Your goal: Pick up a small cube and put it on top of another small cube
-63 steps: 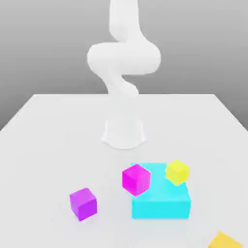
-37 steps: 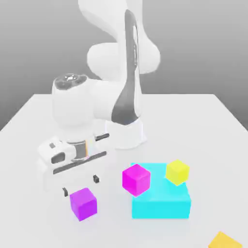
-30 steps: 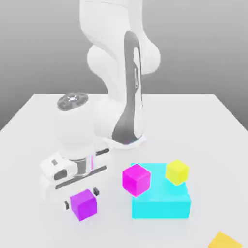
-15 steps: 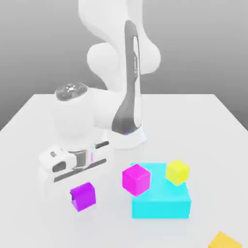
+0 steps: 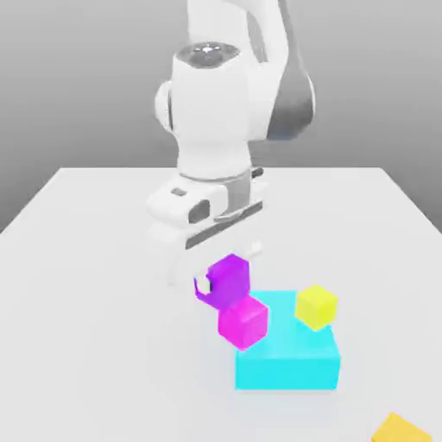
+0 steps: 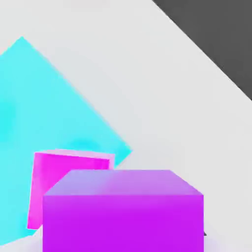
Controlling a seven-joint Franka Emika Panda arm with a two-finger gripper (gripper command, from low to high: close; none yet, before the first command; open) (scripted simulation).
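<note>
The gripper (image 5: 226, 278) is clamped on the small violet-purple cube (image 5: 230, 281), holding it clear of the white surface (image 5: 86, 285). In the exterior view the cube hangs just above the small magenta cube (image 5: 243, 322), slightly toward that view's left of it; whether the two touch cannot be told. The magenta cube stands at the near-left corner of the flat cyan block (image 5: 289, 354), and a small yellow cube (image 5: 316, 306) sits on the block near its far right corner. A second yellow piece (image 5: 399, 428) shows at the surface's near edge, toward the exterior view's right. In the hand view the violet-purple cube (image 6: 123, 211) is close up, with the magenta cube (image 6: 59, 177) and cyan block (image 6: 44, 113) beyond it.
</note>
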